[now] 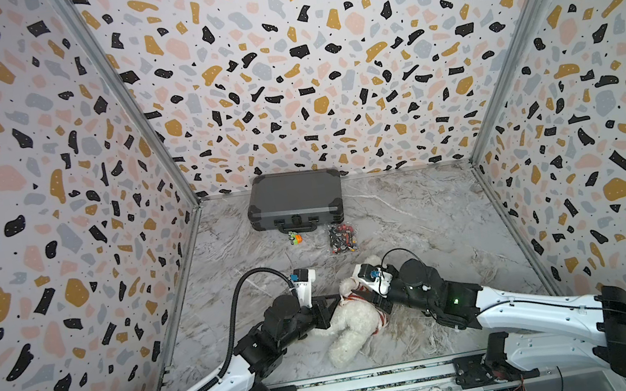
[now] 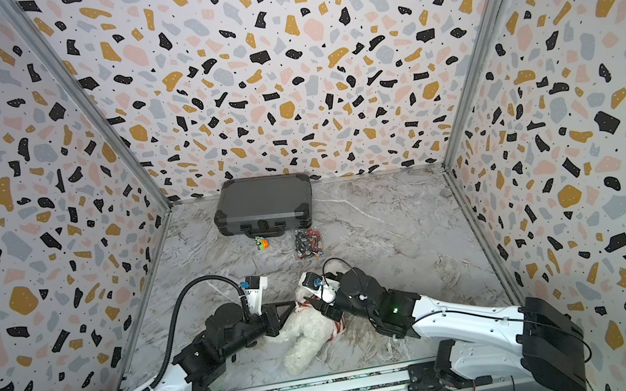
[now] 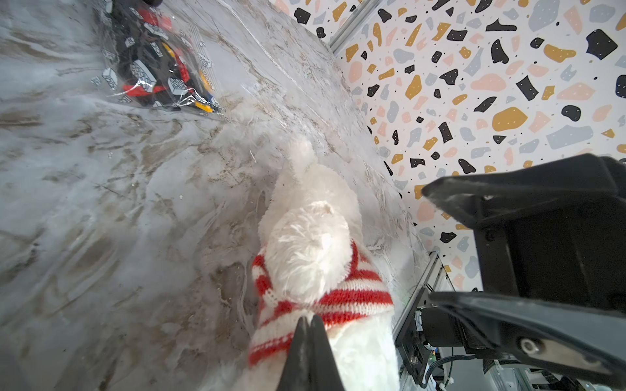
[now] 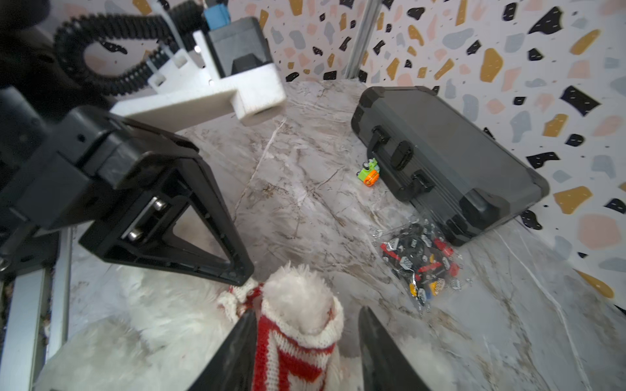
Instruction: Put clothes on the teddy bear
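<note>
The teddy bear (image 1: pixel 353 321) lies on the marble table (image 1: pixel 410 211) near its front edge, between my two arms, half into a red-and-white striped jumper (image 3: pixel 342 298). My left claw (image 3: pixel 310 320) is clenched on the knitted hem, I judge to anchor it. My right claw (image 4: pixel 306 309) stands released, jaws either side of a sleeve with a furry paw poking out, likely ready to tug it further

A grey case (image 1: pixel 295 201) is blocking the far edge of the tabletop (image 1: pixel 433 220) left of middle, with a small toy (image 1: pixel 294 238) and a bag of bricks (image 1: pixel 343 238) just in front. The teddy bear (image 1: pixel 353 321), the left end effector (image 3: pixel 310 321) and the right end effector (image 4: pixel 308 313) are crowding the middle near the front edge. Bare surface is stretching along the right edge.
</note>
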Robot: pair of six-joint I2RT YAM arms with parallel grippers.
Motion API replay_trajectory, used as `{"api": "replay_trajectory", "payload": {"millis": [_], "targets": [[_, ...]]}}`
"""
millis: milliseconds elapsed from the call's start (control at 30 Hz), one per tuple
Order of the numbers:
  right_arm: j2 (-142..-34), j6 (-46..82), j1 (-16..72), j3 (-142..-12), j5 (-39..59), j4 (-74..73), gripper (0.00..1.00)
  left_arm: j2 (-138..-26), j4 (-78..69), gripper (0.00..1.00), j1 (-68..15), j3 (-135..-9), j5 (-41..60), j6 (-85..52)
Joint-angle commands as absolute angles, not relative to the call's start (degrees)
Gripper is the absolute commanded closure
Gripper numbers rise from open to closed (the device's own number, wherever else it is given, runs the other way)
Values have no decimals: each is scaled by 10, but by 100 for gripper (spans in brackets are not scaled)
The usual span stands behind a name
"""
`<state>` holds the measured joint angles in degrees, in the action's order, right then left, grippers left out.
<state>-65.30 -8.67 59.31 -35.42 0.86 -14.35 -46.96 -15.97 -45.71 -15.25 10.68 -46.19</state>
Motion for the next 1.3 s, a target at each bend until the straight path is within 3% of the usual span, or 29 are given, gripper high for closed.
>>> {"api": "replay_trajectory", "payload": {"millis": [0, 233, 467, 767, 867, 1033, 1267], "targets": [[-687, -110, 565, -392, 113, -131, 53, -473, -193, 100, -462, -160, 117, -456], [-755, -140, 536, -422, 168, -144, 53, -468, -192, 100, -464, -162, 122, -454], [-792, -155, 536, -435, 189, -134, 62, -464, -188, 100, -465, -167, 121, -451], [-753, -147, 536, -414, 117, -165, 100, -454, -175, 100, -465, -165, 115, -451], [-689, -117, 528, -372, 102, -236, 100, -448, -169, 100, -465, -163, 106, -454], [-619, -57, 507, -336, 174, -335, 100, -446, -167, 100, -465, -159, 97, -456], [-620, 2, 505, -311, 238, -443, 100, -439, -151, 100, -465, -164, 91, -450]]}}
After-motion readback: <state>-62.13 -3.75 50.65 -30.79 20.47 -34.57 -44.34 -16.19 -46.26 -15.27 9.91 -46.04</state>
